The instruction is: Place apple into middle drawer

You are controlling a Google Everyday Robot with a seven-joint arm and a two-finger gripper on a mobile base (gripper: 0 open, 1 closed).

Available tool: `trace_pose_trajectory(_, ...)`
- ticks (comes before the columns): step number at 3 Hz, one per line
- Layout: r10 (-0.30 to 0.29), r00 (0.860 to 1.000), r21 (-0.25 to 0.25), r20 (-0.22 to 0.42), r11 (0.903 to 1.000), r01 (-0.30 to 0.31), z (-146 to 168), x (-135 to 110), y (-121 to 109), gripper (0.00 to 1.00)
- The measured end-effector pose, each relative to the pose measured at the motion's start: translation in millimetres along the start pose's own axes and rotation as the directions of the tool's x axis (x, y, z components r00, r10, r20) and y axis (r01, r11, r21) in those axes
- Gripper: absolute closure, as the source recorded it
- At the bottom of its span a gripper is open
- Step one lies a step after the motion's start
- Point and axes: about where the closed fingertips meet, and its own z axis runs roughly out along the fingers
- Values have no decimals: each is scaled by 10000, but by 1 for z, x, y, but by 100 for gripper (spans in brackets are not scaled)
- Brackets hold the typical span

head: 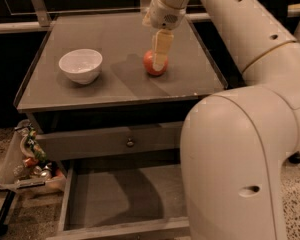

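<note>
Red-orange apple (148, 63) sits on cabinet top (115, 84), just beneath tool (159, 65).

Readable text, labels, brands, numbers, signs: none.

- Desk (115, 91), bowl (80, 65) and apple (150, 65) on the desk: plain surfaces, no marking legible.
- Drawer front (90, 141) and drawer (120, 199), under the desk: no marking legible.
- Clear plastic bin, at the desk's lower left: coloured packets inside, print too blurred to read.
- Gripper (159, 64), over the desk's rear right, down at the apple: no lettering legible.
</note>
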Motion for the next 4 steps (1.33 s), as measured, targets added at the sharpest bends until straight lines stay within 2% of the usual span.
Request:
trace_pose_trajectory(1,42,9999,-903,-136,9959,-55,52,17,-1,0)
trace_pose_trajectory(2,64,10000,-674,-43,9977,-67,55,15,-7,0)
trace_pose_trajectory(3,265,9996,-488,128,9985,-259,47,42,-6,0)
trace_pose_trajectory(4,265,9996,-488,128,9985,-259,47,42,-6,0)
